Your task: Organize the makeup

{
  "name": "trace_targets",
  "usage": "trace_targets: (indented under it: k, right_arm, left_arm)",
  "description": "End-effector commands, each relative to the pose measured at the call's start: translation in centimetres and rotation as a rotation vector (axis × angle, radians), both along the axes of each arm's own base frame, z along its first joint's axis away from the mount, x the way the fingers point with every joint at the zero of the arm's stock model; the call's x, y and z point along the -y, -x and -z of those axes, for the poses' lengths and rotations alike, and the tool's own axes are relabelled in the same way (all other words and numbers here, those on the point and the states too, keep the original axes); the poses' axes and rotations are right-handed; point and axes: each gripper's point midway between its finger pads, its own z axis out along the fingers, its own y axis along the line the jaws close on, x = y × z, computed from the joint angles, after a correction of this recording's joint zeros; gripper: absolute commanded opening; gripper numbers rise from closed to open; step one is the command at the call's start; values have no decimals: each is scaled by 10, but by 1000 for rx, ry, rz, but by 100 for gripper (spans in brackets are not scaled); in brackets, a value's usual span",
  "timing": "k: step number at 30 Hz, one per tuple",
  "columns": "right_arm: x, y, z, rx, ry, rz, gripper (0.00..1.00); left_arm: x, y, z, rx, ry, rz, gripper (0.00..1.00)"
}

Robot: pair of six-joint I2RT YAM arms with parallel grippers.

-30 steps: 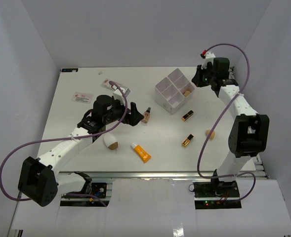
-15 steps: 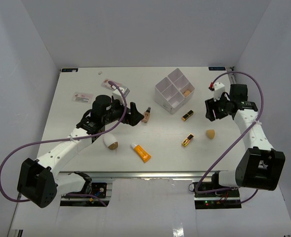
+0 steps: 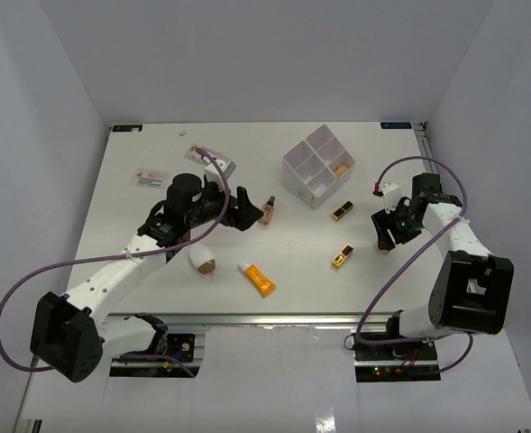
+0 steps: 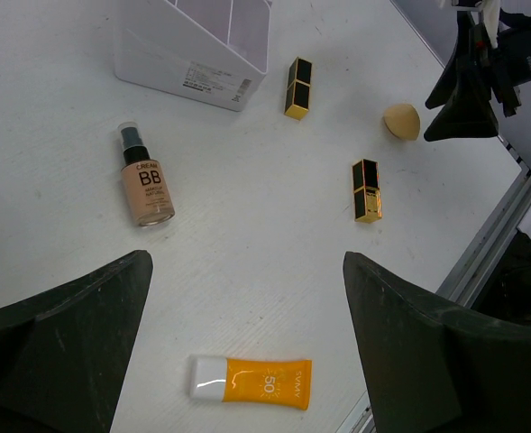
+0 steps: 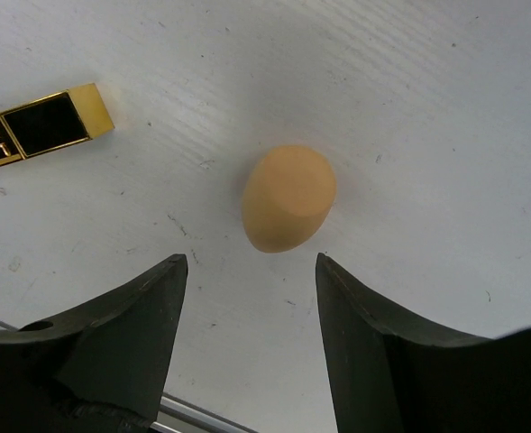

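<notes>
My right gripper [image 5: 249, 262] is open and hangs low over a tan egg-shaped sponge [image 5: 288, 198], which lies on the table just beyond the fingertips. One black-and-gold lipstick [image 5: 40, 128] lies to its left. My left gripper [image 4: 247, 298] is wide open and empty above the table, between the beige dark-capped bottle [image 4: 145, 185] and the orange tube with white cap [image 4: 251, 382]. Two lipsticks [image 3: 342, 211] [image 3: 342, 256] lie right of centre. A white-and-tan sponge [image 3: 202, 260] rests under the left arm. Another tan sponge [image 3: 341, 169] sits in a compartment of the white box [image 3: 303, 159].
A labelled card [image 3: 152, 178] and a small white packet [image 3: 222, 166] lie at the back left. The metal rail [image 4: 495, 239] marks the table's near edge, close to the right gripper. White walls enclose the table on three sides.
The right arm swung from above the white box down to the tan sponge at the right front, and its jaws opened. The left arm stayed nearly still.
</notes>
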Motion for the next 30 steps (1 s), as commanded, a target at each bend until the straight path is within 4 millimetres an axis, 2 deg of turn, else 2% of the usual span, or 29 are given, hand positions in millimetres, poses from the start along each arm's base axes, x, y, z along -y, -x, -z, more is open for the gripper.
trace_targets:
  k: [1,10,15,18,21,24,30]
  right_arm:
    - [7,-15,8,20,22,17,64]
    - [12,-35,20,36,36,45,56]
    - [15,-39,20,49,50,51,40]
    - [14,-39,17,55,41,41,27]
    - [9,-44,2,103,24,10,17]
    - [1,-54,-24,179,-12,-44,11]
    - [-23,-83,-69,326,-33,-205,8]
  left_arm:
    - [3,2,-31,70,50,18,98]
    - [3,2,-31,69,50,20,98]
    - [3,2,-31,71,49,20,98]
    - [3,2,-30,69,49,21,98]
    - [3,2,-30,69,49,20,98]
    - [4,2,-29,66,48,23,98]
    - [5,2,-26,58,46,26,98]
